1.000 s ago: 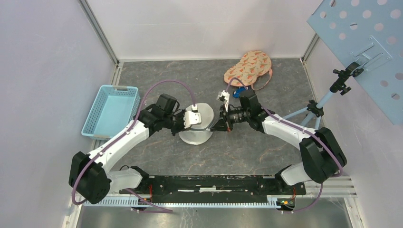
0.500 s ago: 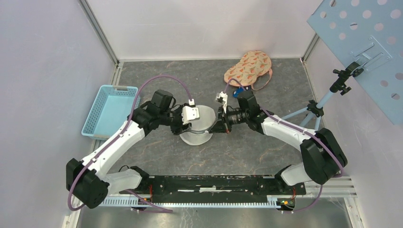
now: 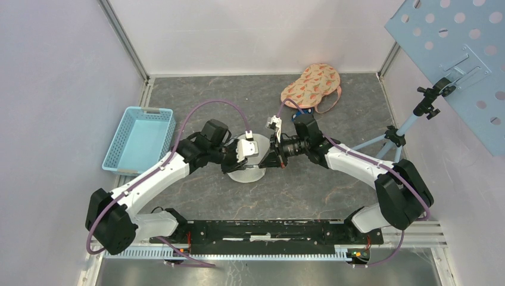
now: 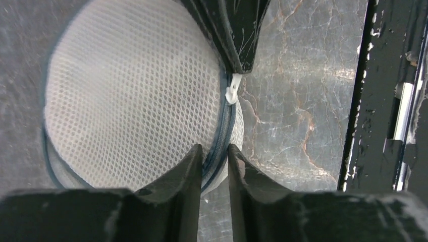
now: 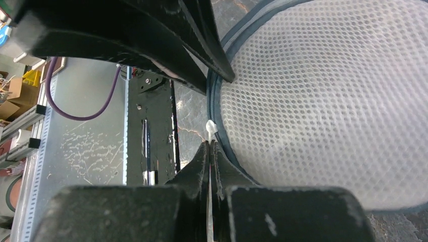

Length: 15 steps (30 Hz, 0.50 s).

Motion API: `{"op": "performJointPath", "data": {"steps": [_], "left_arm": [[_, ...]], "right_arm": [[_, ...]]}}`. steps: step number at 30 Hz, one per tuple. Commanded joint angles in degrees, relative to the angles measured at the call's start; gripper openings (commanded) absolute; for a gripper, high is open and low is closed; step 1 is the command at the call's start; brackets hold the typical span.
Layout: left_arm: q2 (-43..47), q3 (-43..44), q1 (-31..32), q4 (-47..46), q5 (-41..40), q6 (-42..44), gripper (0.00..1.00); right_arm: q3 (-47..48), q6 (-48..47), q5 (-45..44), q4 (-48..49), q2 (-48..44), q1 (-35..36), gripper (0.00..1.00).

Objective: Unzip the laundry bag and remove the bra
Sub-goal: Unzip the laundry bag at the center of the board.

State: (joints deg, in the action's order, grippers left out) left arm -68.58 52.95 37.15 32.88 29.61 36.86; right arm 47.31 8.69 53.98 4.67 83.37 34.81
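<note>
Right gripper point(image 5: 209, 147) clamps the zipper pull point(image 5: 210, 128); left gripper point(image 4: 215, 154) straddles the laundry bag point(image 4: 131, 96) at its seam point(image 4: 225, 123), grip unclear: unanchored, the bag may drag.

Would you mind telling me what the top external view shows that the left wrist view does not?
Only the top external view shows the blue basket, a patterned orange garment at the far side, and a tripod. Only the left wrist view shows the white zipper pull, pinched at the tip of the right gripper, with the fingers of the left gripper straddling the zipper seam. Both show the mesh laundry bag with both grippers at it.
</note>
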Motion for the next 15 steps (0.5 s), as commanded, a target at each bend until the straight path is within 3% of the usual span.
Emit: {"op": "performJointPath", "data": {"steps": [1,4,6,15], "left_arm": [[0.7,-1.7,0.1,-2.8,-3.4,-1.0,0.24],[2.0,-2.7,-0.2,-2.5,-4.5,0.3,0.07],[2.6,-3.3,-0.8,-2.5,-5.2,0.8,0.03],[3.0,-4.4,-2.4,-2.4,-4.6,1.3,0.02]], "right_arm": [[2.0,-2.4,0.3,-0.8,-0.6,-0.9,0.0],[2.0,-3.9,0.1,-2.2,-0.9,-2.6,0.0],[2.3,-5.9,-1.0,-4.3,-0.9,-3.8,0.0],[3.8,-12.1,-11.9,-10.5,-1.2,-5.3,0.0]]}}
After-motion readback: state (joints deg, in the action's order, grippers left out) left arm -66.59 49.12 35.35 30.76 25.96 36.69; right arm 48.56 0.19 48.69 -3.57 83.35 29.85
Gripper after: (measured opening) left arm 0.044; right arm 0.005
